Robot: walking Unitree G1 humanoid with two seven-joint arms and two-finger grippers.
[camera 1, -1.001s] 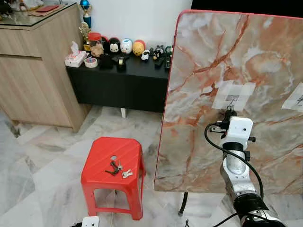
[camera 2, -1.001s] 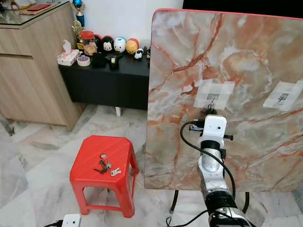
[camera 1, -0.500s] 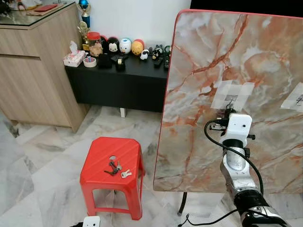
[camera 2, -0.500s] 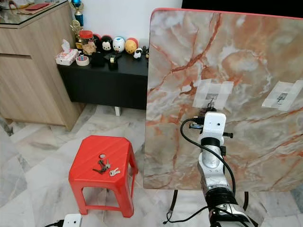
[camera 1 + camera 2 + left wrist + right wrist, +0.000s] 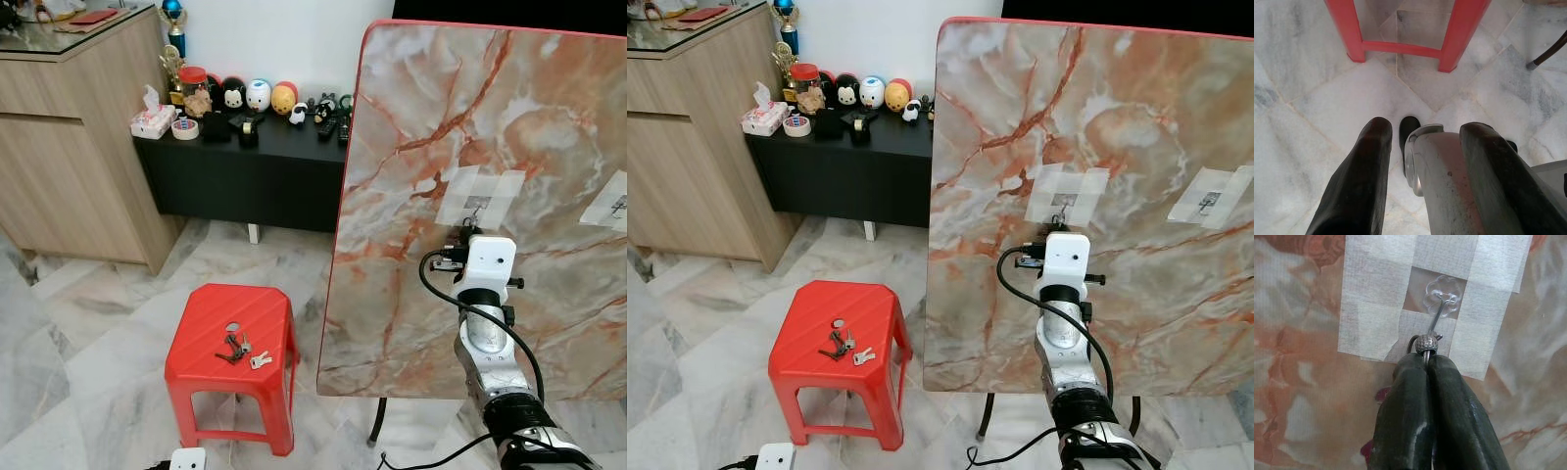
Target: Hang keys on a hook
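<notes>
Right gripper [image 5: 1427, 357] fingers pressed together, pinching the hook's beaded metal end [image 5: 1426, 343] at their tips; the clear hook [image 5: 1442, 301] stem runs lengthwise just beyond.

Left gripper [image 5: 1425, 147] fingers spread, empty.

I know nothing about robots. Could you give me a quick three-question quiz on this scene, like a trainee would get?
1. True or false: the top of the red stool is bare.
2. What fixes the clear hook to the marble board? A) nails B) white tape C) a magnet
3. Which tool is up at the hook, and are its fingers apart or together?

Key
1. False: a bunch of keys lies on it.
2. B: strips of white tape cross around the hook.
3. The right tool, fingers pressed together on the hook's beaded metal end.
</notes>
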